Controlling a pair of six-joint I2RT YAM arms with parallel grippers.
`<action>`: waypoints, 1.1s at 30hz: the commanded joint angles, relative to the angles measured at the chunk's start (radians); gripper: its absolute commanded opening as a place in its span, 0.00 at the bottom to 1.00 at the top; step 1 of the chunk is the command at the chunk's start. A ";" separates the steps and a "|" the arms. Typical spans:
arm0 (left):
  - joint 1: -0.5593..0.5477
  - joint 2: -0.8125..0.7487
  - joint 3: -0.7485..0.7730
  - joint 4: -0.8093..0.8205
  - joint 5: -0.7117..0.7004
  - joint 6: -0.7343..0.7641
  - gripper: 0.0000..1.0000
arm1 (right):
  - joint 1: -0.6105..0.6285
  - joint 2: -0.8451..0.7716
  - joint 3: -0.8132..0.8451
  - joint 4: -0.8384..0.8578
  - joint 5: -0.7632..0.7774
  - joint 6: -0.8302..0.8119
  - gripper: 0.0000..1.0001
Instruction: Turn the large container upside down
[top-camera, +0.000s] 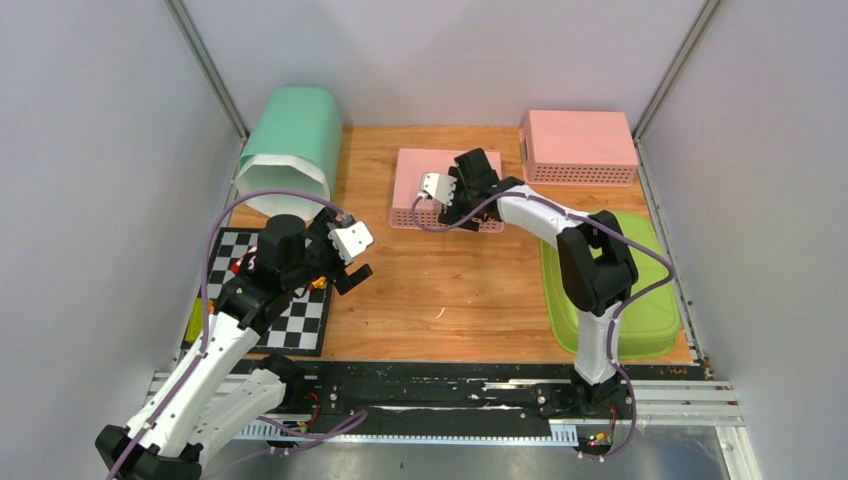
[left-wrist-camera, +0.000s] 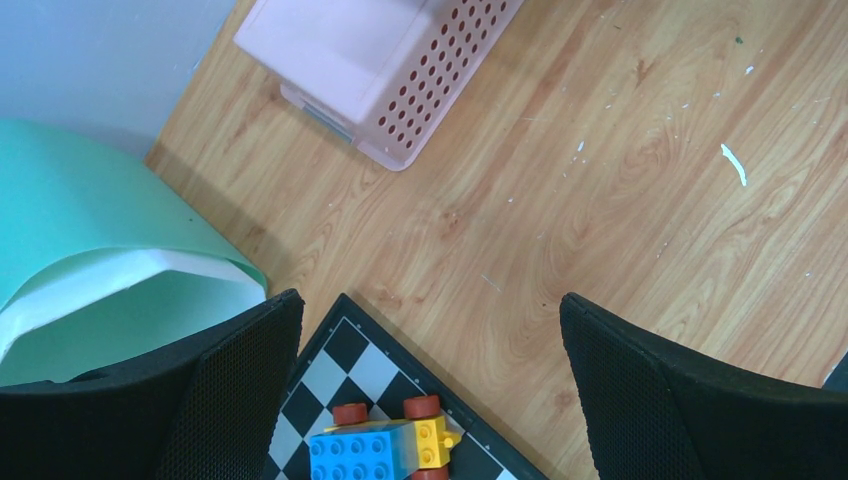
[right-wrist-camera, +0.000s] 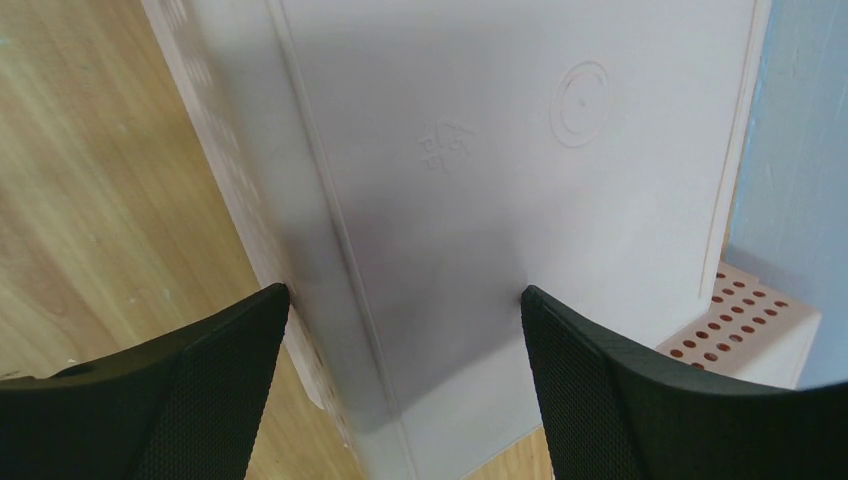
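Site: light wood-grain table (top-camera: 450, 290), scuffed with small white flecks, boxed in by plain pale walls with metal corner posts.

Near row: checkerboard (top-camera: 300, 325) at the left edge, carrying a blue-and-yellow toy brick car (left-wrist-camera: 385, 450). Green lid (top-camera: 655, 325) lies flat at the right edge.

Left claw (top-camera: 358, 258): released, grasping nothing, poised above the checkerboard's far corner.

Centre: pink basket (top-camera: 415, 165), base uppermost, judged to be the task's container. Right claw (right-wrist-camera: 405, 370): spread wide just above that base, gripping nothing. Contact cannot be told.

Far row: mint bin (top-camera: 295, 135) on its side in the left corner, mouth facing the arms. Second pink basket (top-camera: 578, 140) at the right, solid face up, a narrow gap from the first.

Hazards:
- A spread finger may catch the basket's edge as the arm lifts, dragging or tipping it off its rim.
- Which container counts as "large" is uncertain, so the wrong one could be handled.
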 joint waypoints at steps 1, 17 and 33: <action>0.011 0.000 -0.011 0.018 0.022 -0.004 1.00 | -0.043 0.055 0.035 -0.076 0.088 -0.020 0.88; 0.014 0.004 -0.013 0.019 0.028 -0.004 1.00 | -0.097 0.149 0.154 -0.079 0.157 -0.086 0.88; 0.016 0.006 -0.016 0.020 0.029 -0.002 1.00 | -0.115 0.250 0.286 -0.079 0.195 -0.082 0.89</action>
